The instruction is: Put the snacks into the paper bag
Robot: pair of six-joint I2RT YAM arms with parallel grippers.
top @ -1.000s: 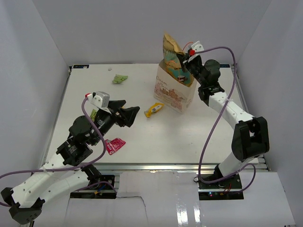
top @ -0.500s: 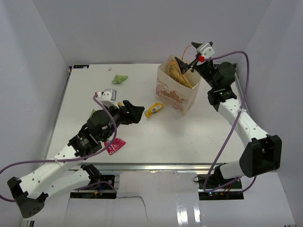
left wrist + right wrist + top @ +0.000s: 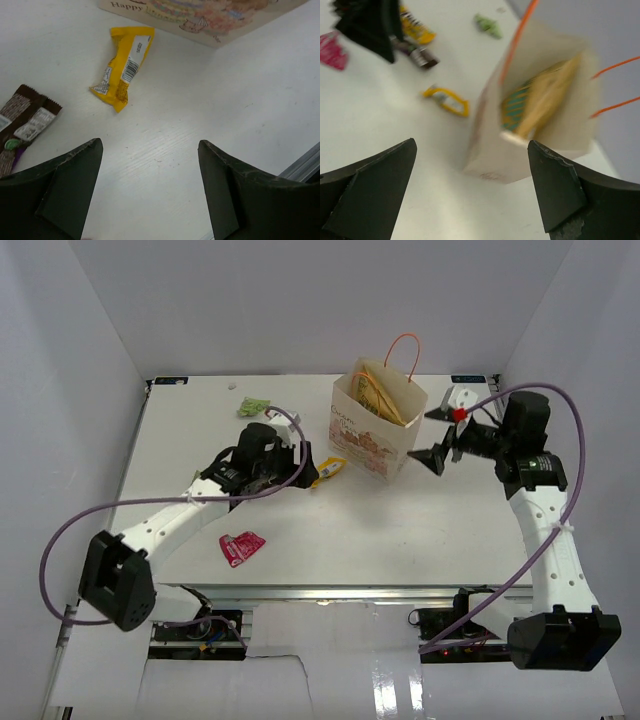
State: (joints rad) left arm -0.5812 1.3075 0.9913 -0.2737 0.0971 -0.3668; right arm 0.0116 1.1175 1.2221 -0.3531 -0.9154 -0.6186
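A white desk (image 3: 400, 525) is seen from above, with two robot arms reaching in from its near edge. A cream paper bag (image 3: 362, 443) with orange loop handles is set upright toward the far edge, right of centre. A yellow-and-light-blue chip bag (image 3: 376, 392) is seen standing inside it, its top showing at the bag's mouth.

The right gripper (image 3: 437, 437) is held just beside the bag's right side. Its jaws are spread wide and nothing is held between them.

The left gripper (image 3: 300, 468) is held low over the desk, left of the bag. It is also spread wide and empty. A yellow packet (image 3: 327, 470) is laid flat just beyond its fingertips, between the gripper and the foot of the bag. In the left wrist view, a dark brown packet (image 3: 25, 125) is seen lying to the left of the yellow one.

A green packet (image 3: 253, 407) is left near the far edge, left of centre. A magenta-pink packet (image 3: 242, 547) is left near the near edge, on the left side.
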